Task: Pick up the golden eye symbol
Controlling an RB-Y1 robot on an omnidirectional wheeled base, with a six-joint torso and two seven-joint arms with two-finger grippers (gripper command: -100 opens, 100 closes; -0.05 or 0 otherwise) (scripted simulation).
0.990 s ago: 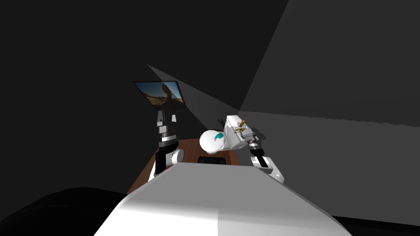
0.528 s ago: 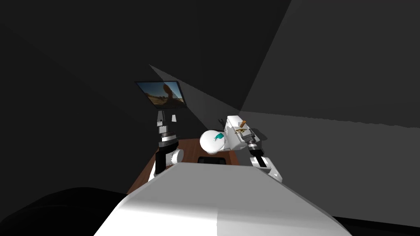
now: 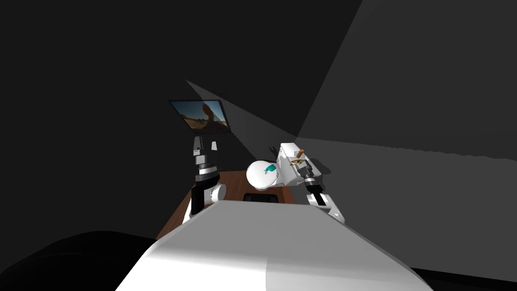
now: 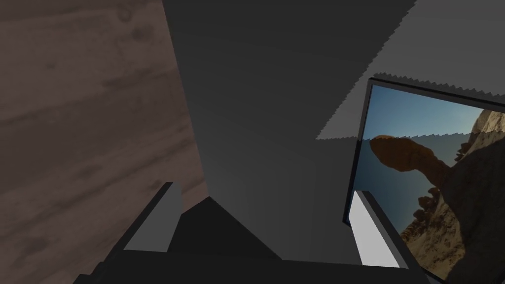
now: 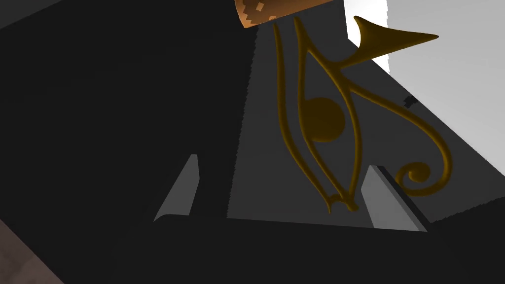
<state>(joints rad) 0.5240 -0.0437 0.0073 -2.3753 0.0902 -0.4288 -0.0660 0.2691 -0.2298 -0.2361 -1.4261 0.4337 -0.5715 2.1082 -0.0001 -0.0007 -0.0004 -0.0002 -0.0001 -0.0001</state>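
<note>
Right jaws apart, eye (image 5: 320,118) just ahead between them, off-centre, long axis along their reach; left jaws apart too, well off left.

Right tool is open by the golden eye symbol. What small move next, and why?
Probably ease the right tool forward and slightly sideways: its fingers stand open, and the golden eye symbol on the white box lies ahead, nearer one finger than the other.

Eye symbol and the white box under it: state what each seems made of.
Eye symbol: probably metal, brass or gilt, going by its dull gold colour, thin smooth curled strands and soft sheen. Box: plain white, smooth and matte with no grain; the material is open, perhaps plastic or painted.
</note>
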